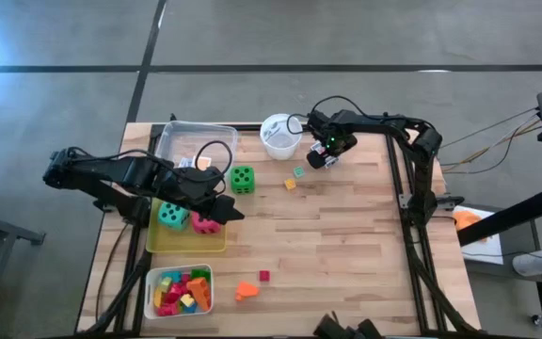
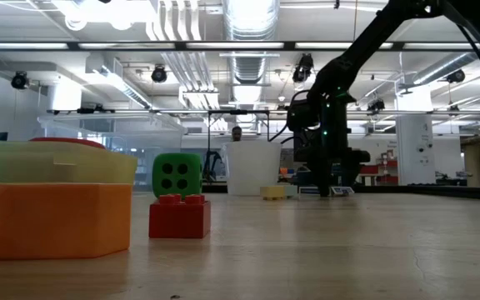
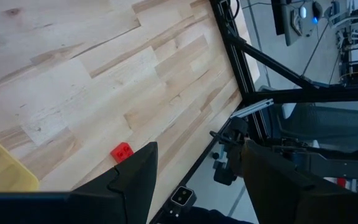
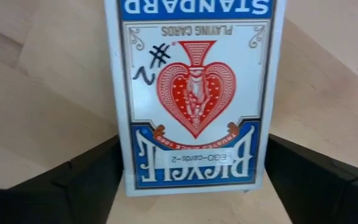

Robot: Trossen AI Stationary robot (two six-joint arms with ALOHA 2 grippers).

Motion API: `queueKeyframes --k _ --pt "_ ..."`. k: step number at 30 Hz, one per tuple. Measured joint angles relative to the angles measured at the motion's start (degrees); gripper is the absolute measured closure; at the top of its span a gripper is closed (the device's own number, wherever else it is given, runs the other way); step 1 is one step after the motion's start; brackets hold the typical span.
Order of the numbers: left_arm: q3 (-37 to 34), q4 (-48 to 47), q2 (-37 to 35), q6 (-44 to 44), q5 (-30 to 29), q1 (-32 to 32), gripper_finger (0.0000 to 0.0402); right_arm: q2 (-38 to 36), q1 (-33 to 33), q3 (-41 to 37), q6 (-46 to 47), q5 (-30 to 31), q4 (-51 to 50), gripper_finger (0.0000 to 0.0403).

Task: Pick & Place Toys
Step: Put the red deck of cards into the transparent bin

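Blue-and-white cardboard playing-card pack (image 4: 194, 93), flat on wooden table (image 1: 346, 245) between open right gripper (image 4: 191, 177) fingers: centre pack, close squarely on long edges.

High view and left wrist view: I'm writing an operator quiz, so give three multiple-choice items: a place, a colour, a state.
1. Where is the teal die? A in the yellow tray; B on the floor; C on an arm.
2. What colour is the die on the table beside the clear tray? A red; B green; C yellow.
3. The left tool is: A shut on a block; B shut on cards; C open, empty.
A: it lies inside the tray's walls. B: green with black dots. C: bare table shows through its gap.
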Motion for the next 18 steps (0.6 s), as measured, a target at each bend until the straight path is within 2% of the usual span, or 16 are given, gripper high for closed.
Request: queueKeyframes --k 9,18 --pt "0.0 -0.01 0.0 0.03 0.0 0.0 0.0182 -0.02 0.15 0.27 1.0 0.3 0.17 0.013" --pt "0.0 -0.01 0.0 0.12 0.0 0.0 0.0181 -1.97 0.13 0.1 1.03 1.02 -0.13 0.0119"
